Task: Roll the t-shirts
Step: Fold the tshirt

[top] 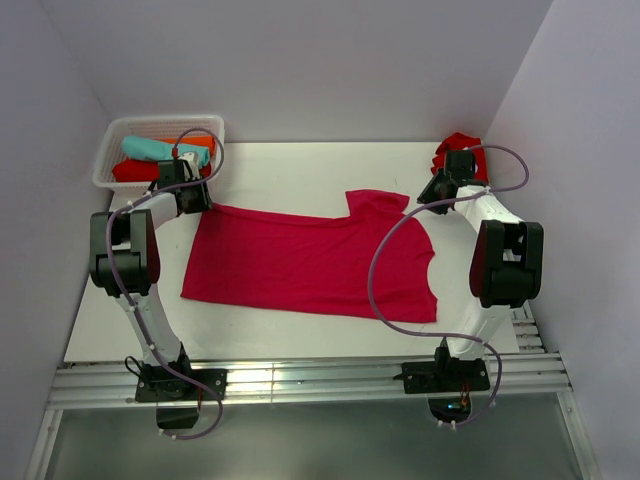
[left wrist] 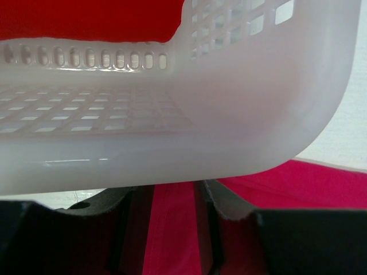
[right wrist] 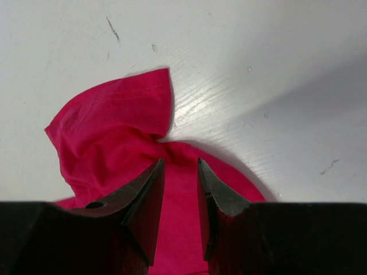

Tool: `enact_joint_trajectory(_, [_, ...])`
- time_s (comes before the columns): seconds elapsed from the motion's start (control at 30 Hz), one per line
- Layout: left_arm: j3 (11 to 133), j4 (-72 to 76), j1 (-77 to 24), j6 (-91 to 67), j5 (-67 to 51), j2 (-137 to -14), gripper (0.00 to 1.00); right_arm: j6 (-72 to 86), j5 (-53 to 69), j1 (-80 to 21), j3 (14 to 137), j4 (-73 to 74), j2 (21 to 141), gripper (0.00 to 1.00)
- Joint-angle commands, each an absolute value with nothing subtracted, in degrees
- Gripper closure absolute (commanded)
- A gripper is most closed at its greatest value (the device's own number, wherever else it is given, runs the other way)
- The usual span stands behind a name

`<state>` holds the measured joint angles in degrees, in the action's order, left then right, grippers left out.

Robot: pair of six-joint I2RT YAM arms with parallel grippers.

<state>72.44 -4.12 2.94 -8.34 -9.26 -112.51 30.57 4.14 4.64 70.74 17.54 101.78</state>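
Fingers (right wrist: pixel 146 200) of the right hand (right wrist: pixel 180 166) are seen part open and empty above the crimson t-shirt (right wrist: pixel 109 132), whose cloth is seen through the narrow gap between them and is gathered into a pucker just ahead of the tips. A crumpled flap of the shirt is spread on the white table (right wrist: pixel 258 69) beyond that pucker and to its left. Cloth of the same shirt is likewise seen below the left hand (left wrist: pixel 174 195), the gap between its dark fingers being filled with crimson, and the rounded corner of the white perforated basket (left wrist: pixel 246 103) is seen very close ahead of it. From above, the shirt is shown laid flat across the middle of the table, held by neither hand. Its far left corner is at the left hand beside the basket, and its far right corner is near the right hand. A folded-over sleeve is seen on its far edge, towards the right. In the basket, at the table's far left corner, a teal bundle (top: pixel 150 148), an orange bundle (top: pixel 200 143) and a red bundle (top: pixel 135 172) are packed together. A scarlet heap of cloth (top: pixel 458 145) is seen at the far right of the table, just behind the right hand.
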Motion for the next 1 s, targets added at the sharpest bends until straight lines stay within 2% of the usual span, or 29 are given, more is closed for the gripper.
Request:
enact_joint_trajectory(0.0, [74.7, -3.1, 3.1, -7.7, -10.3, -112.2, 0.60, 30.0, 4.1, 4.2, 70.9, 15.9, 102.1, 0.64])
enact_joint_trajectory(0.97, [74.7, -3.2, 2.8, -9.1, -11.5, -113.3, 0.60, 29.4, 4.3, 4.2, 71.8, 16.8, 103.4, 0.64])
